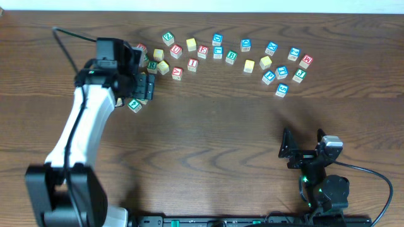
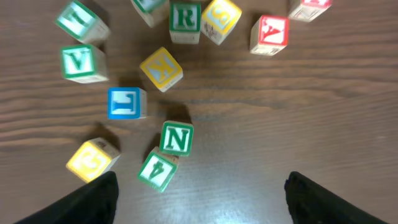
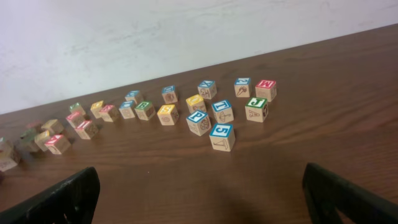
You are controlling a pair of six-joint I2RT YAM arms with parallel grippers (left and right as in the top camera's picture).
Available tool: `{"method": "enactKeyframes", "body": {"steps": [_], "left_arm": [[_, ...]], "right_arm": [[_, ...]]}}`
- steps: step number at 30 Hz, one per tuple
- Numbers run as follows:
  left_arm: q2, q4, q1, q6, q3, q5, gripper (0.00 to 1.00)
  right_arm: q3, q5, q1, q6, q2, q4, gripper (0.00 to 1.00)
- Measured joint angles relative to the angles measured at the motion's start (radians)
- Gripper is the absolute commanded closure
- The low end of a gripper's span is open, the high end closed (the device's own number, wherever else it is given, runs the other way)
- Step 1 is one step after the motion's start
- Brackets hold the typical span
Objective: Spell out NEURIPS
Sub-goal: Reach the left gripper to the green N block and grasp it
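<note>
NEURIPS cubes point(image 1: 218, 52), small wooden alphabet blocks with green, red, blue or yellow faces, lie loose in a ragged arc along the far part of the dark wooden table point(image 1: 208, 145), and none of them are lined up into a word. My left gripper point(image 1: 145, 88) hangs over the left end of that arc, its fingers spread wide with nothing between them. In my left wrist view the two black fingertips point(image 2: 93, 199) sit at the bottom corners with mostly bare wood in the gap. Just ahead of that gap the green-framed wooden N cube point(image 2: 176, 138) stands flat on the table. A green-framed cube turned on the diagonal point(image 2: 157, 169) touches its near left corner, and I cannot read that one's letter for sure. Farther out I see a blue-faced L cube point(image 2: 126, 102), a yellow-faced K cube point(image 2: 161, 68), a green-framed R cube point(image 2: 185, 18) and a red-framed A cube point(image 2: 269, 34), each apart from the others. A yellow-faced cube point(image 2: 93, 158) sits near my left fingertip. My right gripper point(image 1: 302, 148) is at the near right of the table, well apart from every block, its fingers wide apart and holding nothing. Its wrist camera looks across open wood to the right end of the arc, where a blue-topped cube point(image 3: 222, 135) is nearest and a red-topped M cube point(image 3: 265, 89) stands at the far right.
</note>
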Motion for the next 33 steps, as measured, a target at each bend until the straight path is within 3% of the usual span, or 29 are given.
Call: {"method": "enactKeyframes", "body": {"steps": [4, 11, 33], "left_arm": [[0.092, 0.032, -0.007, -0.007, 0.000, -0.012, 0.28], [0.166, 0.070, -0.008, -0.027, 0.000, -0.014, 0.31], [0.301, 0.139, -0.008, -0.031, 0.000, -0.090, 0.32]], "right_arm": [[0.000, 0.000, 0.000, 0.000, 0.000, 0.000, 0.01], [0.000, 0.000, 0.000, 0.000, 0.000, 0.000, 0.01], [0.000, 0.000, 0.000, 0.000, 0.000, 0.000, 0.01]]}}
